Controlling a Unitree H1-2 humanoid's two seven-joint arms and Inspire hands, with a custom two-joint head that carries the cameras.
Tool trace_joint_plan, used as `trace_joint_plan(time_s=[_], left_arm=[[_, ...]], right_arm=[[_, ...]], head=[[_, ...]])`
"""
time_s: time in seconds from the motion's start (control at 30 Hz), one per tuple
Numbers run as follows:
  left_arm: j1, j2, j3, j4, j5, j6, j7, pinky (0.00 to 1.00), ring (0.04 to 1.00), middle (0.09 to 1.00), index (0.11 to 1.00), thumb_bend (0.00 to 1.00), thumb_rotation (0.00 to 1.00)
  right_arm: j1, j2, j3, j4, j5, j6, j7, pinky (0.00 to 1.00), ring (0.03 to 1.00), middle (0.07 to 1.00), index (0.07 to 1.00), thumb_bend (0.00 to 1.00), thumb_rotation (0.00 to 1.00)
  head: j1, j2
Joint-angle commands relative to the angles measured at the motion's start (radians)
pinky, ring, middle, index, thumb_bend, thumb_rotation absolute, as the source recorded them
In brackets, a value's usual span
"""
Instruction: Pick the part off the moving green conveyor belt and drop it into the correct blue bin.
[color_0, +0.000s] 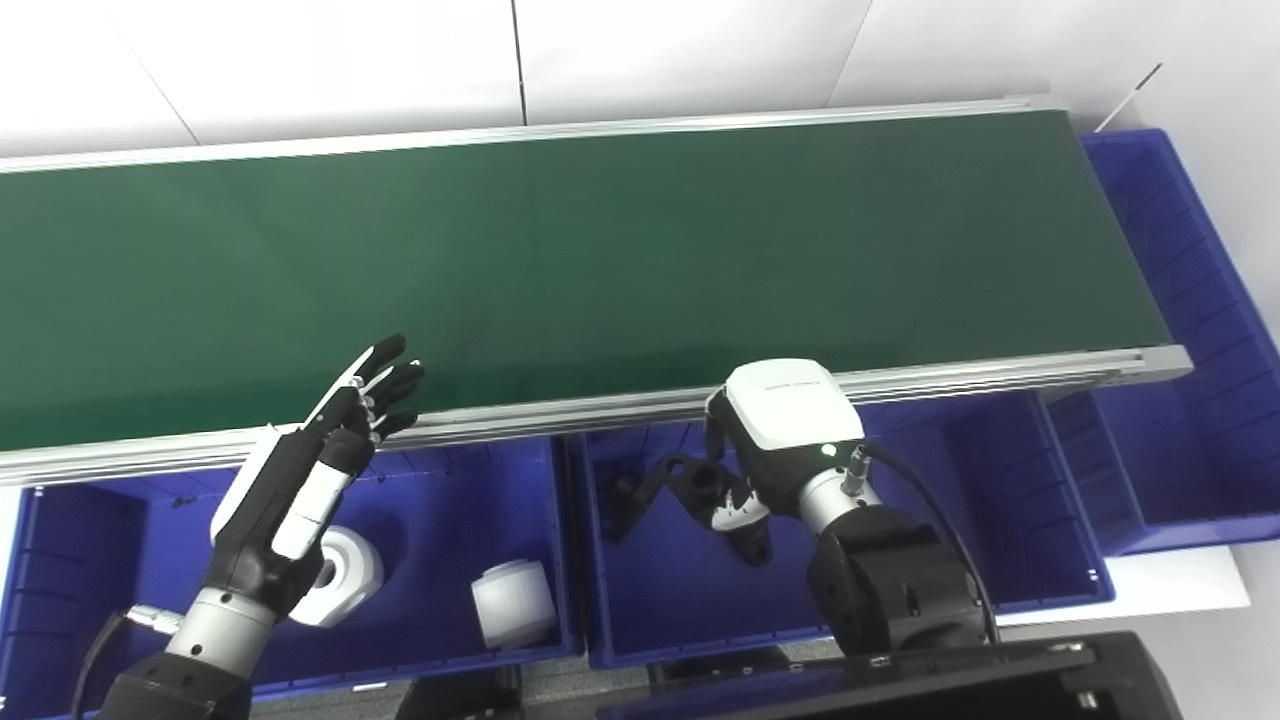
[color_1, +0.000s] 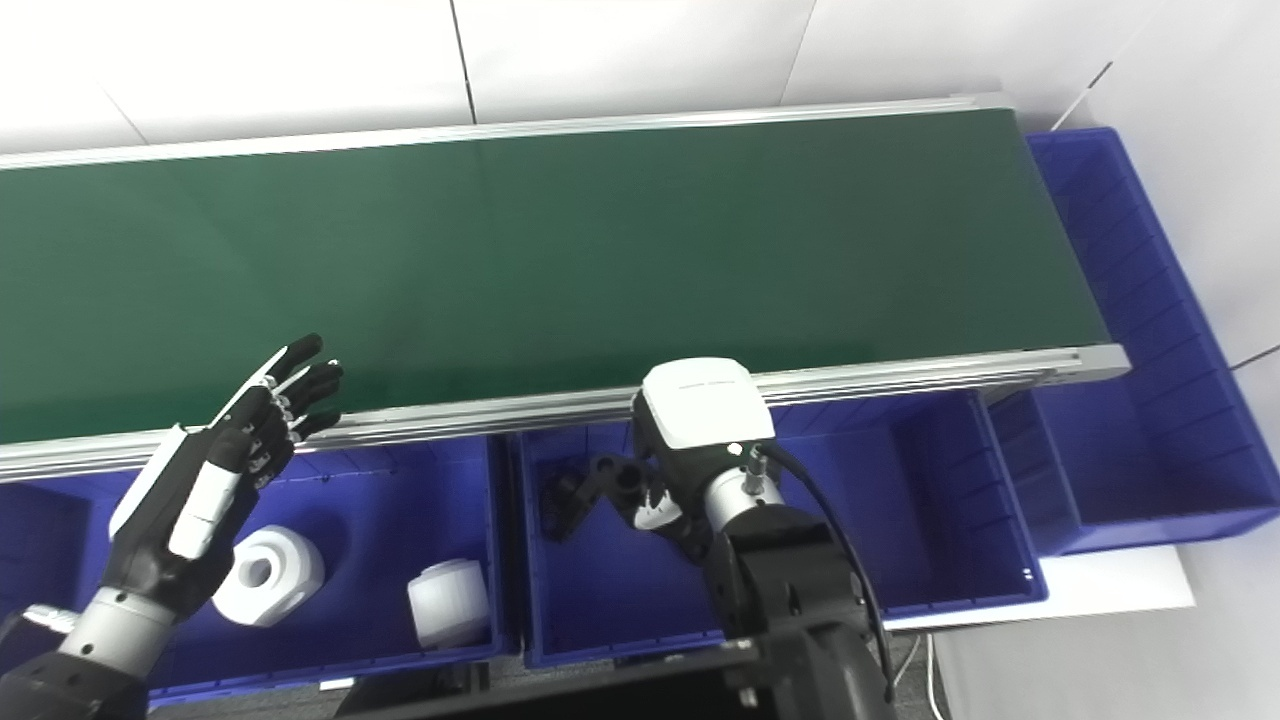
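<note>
Black part held over the middle bin
The black part (color_0: 690, 485) is pinched by the right hand (color_0: 745, 480); the left hand (color_0: 320, 455) is held spread by the green belt (color_0: 600, 240).

Matt green belt (color_0: 600, 250); glossy blue plastic bins (color_0: 1000, 590).

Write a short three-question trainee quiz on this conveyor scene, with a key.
1. True or false: a part lies on the green belt.
2. Which hand holds the black part? A) left hand B) right hand
3. Fill in: the two white parts lie in the ___ bin of the two in front.

Key: 1 false. 2 B. 3 left.
</note>
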Motion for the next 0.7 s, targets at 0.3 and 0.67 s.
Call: trace_joint_plan(time_s=[0.3, 0.67], left_arm=[[-0.009, -0.001, -0.009, -0.020, 0.015, -0.010, 0.000, 0.88, 0.934, 0.904, 0.946, 0.69, 0.92], [0.010, -0.022, -0.026, -0.024, 0.069, -0.015, 0.017, 0.87, 0.917, 0.887, 0.936, 0.70, 0.93]], right_arm=[[-0.014, 0.008, -0.006, -0.038, -0.025, -0.068, 0.057, 0.51, 0.594, 0.668, 0.724, 1.00, 0.69], [0.016, 0.034, -0.021, -0.096, 0.110, -0.047, 0.054, 0.56, 0.660, 0.725, 0.733, 0.99, 0.78]], head=[[0.031, -0.005], [0.108, -0.024]])
